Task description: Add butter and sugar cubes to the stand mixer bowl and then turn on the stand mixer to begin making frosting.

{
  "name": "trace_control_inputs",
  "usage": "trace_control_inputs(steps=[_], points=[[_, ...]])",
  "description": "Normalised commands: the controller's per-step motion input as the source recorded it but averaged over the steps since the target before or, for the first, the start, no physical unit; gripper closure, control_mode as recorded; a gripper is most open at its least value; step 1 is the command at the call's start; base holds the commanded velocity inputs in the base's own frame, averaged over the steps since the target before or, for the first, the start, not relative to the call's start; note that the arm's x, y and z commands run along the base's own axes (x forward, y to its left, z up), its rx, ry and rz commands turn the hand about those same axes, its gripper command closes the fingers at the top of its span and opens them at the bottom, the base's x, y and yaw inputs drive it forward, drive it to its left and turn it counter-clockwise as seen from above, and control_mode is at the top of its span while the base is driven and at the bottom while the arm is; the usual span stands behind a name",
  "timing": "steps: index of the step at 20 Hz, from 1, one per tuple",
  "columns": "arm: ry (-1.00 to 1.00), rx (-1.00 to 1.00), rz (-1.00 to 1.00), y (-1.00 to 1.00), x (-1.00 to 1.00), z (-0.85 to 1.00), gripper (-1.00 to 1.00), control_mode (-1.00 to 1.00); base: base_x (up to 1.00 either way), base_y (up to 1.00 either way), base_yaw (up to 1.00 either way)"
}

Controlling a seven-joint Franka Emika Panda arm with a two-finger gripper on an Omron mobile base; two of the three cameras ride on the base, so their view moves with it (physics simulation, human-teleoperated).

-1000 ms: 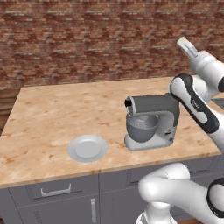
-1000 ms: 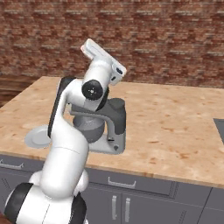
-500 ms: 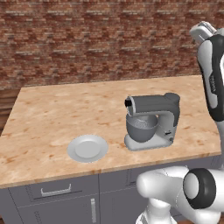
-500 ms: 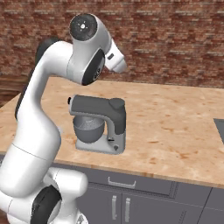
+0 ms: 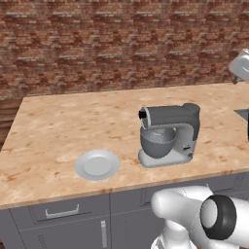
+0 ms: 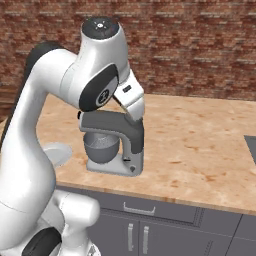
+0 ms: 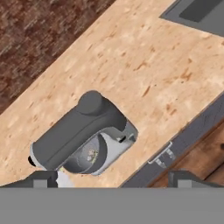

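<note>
The grey stand mixer [image 5: 170,131] stands near the counter's front edge with its head down over the grey metal stand mixer bowl [image 5: 156,142]. The right base view shows the mixer [image 6: 114,142] and bowl [image 6: 101,146] right under my white arm [image 6: 100,75]. My gripper [image 7: 116,179] hovers high above the mixer [image 7: 76,131], open, with nothing between its fingertips [image 7: 43,178]. A few small pale-yellow specks [image 7: 91,154] lie inside the bowl [image 7: 87,157]. I cannot tell whether they are the butter or the sugar cubes.
A flat pale grey plate [image 5: 97,164] lies bare to the left of the mixer. A dark sink [image 7: 199,13] is sunk into the counter to the right. A brick wall [image 5: 121,44] runs behind the counter, and grey drawers [image 6: 150,212] sit below its front edge.
My arm has swung up and round, and the hand now looks down on the mixer from above. The mixer and plate have not moved. The gripper has stayed open.
</note>
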Motion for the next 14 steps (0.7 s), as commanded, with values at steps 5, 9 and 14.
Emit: trace_control_inputs(steps=[5,9,14], points=[[0.0,0.0,0.06,0.0,-0.72,-0.88,-1.0,-1.0,0.0,0.0,0.0],[0.0,-0.03,0.08,0.0,-0.09,-0.52,-1.0,-1.0,0.0,0.0,0.0],[0.09,-0.09,0.08,0.0,0.22,-0.32,-1.0,-1.0,0.0,0.0,0.0]])
